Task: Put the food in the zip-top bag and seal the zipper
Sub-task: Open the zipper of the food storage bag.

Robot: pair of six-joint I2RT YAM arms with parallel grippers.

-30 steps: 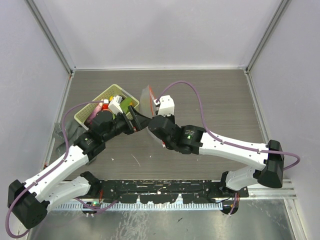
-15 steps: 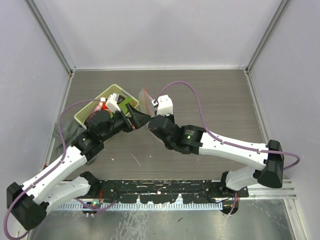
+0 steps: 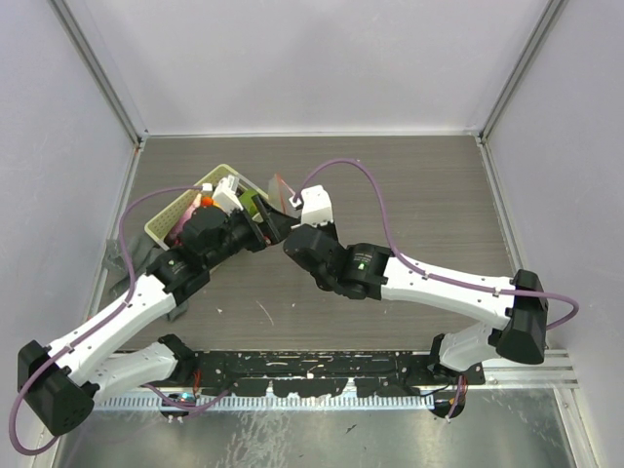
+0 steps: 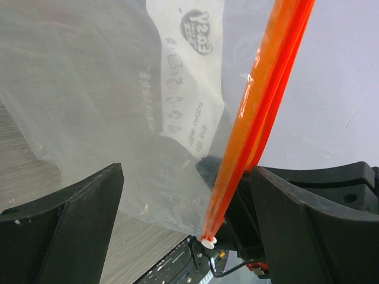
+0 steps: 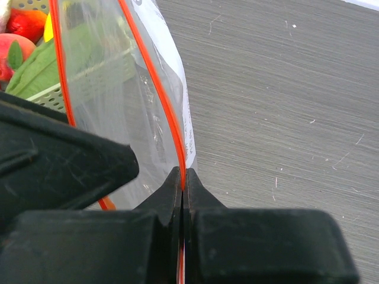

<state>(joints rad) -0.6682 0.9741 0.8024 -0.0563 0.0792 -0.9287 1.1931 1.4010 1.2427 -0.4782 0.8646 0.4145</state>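
Note:
The zip-top bag (image 4: 118,89), clear with a white label, hangs upright above the table, and its red-orange zipper (image 4: 260,100) runs down its edge. My right gripper (image 5: 182,177) is shut on that zipper (image 5: 159,94) at the bag's mouth edge. The bag's lower corner hangs inside my left gripper (image 4: 188,173), which stands open and wide without touching it. In the top view the left gripper (image 3: 261,222) (image 3: 283,226) and right gripper meet under the bag (image 3: 281,190). The food, a green leaf (image 5: 35,71) and red pieces (image 5: 23,23), lies in the mesh basket (image 3: 185,207).
The yellow-green basket sits at the table's back left, just behind my left wrist. A grey cloth (image 3: 132,263) lies by the left wall. Bare wood-grain table (image 3: 429,205) spreads to the right of the bag.
My left gripper has barely moved, and the bag's corner is between its open fingers. The right gripper and the bag have hardly moved.

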